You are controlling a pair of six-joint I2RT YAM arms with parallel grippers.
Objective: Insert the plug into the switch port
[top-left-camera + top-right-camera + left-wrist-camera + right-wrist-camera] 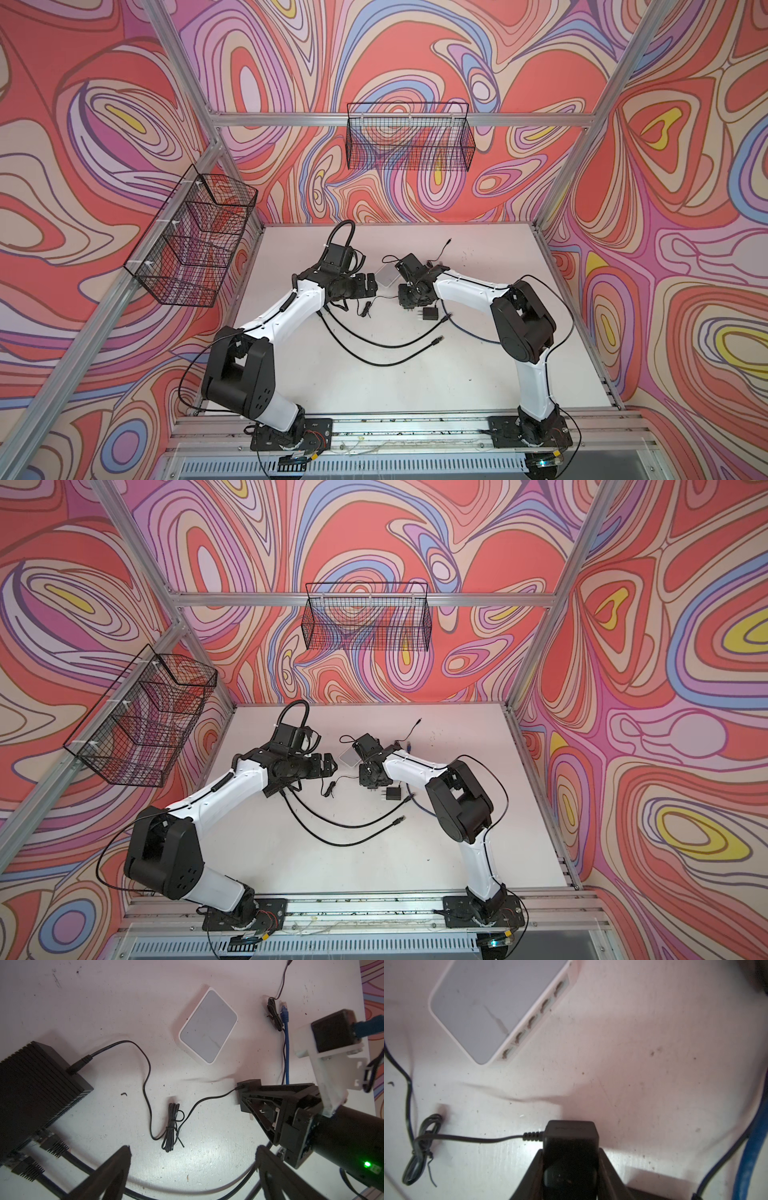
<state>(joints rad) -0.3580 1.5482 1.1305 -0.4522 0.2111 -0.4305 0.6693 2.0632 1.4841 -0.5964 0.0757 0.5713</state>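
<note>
We are viewing the white switch (207,1026) lying flat on the table (104,1001), its row of 5 ports (532,1021) facing the right gripper (570,1150), whose jaws are gripping a black power adapter (571,1132) partway open, near the switch's port side. The left gripper (192,1153) is hanging wide open near the switch, holding nothing. The blue plug (346,1013) is lying on the table near the switch, apart from it, while the adapter's thin cord (145,1078) is running past the switch to a black box (35,1084).
</note>
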